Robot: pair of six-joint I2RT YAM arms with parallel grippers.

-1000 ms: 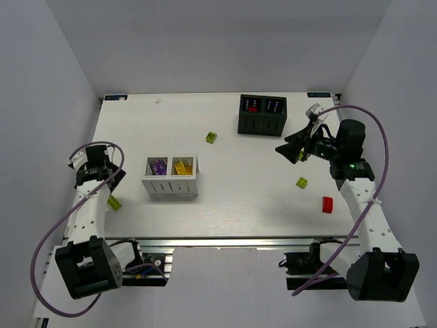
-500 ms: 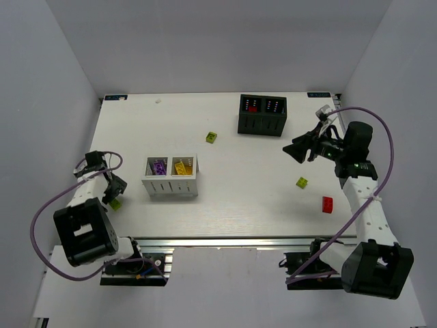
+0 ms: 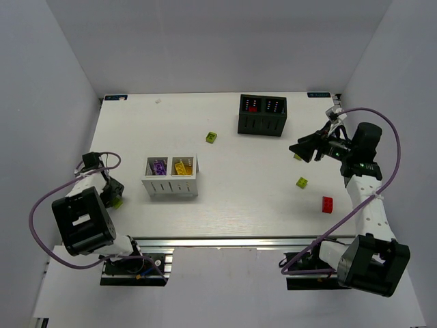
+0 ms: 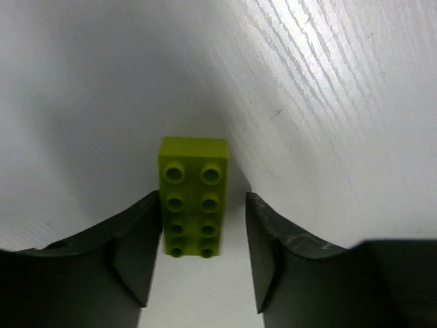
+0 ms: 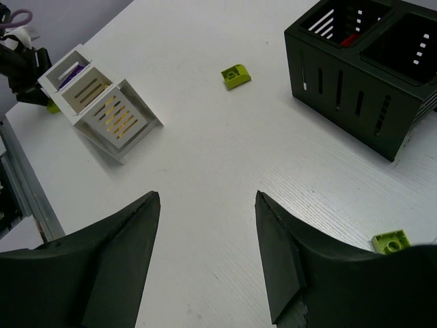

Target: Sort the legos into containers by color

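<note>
1. The left jaws are down at the tabletop (image 3: 232, 205), just left of the white box (image 3: 171, 186) and off its near left corner.
2. They are spread around a lime eight-stud brick (image 4: 193, 198) that lies flat with its studs up. The left finger (image 4: 133, 253) looks to be against the brick's side. The right finger (image 4: 273, 253) stands a little off it, so the brick is straddled and not pinched.
3. The white box holds purple bricks (image 3: 158, 166) in its left compartment and yellow bricks (image 3: 181, 167) in its right one.
4. The right jaws hang above the tabletop well to the right of the white box. They are spread wide with nothing between them, and their tips point back toward the box.
5. The black box (image 3: 262, 124) stands well apart from the white box, farther back and to its right. A red brick (image 3: 252, 108) shows in its left compartment. The right one is empty.
6. A small lime brick (image 3: 212, 137) lies loose beyond the white box's far right corner, between it and the black box.
7. A second lime brick (image 3: 302, 182) lies well to the right of the white box, about level with it. A loose red brick (image 3: 328, 204) lies farther right still and nearer the front edge.
8. In the right wrist view, a lime piece (image 5: 391, 240) lies on the tabletop just beside the right jaws, well apart from the white box.
</note>
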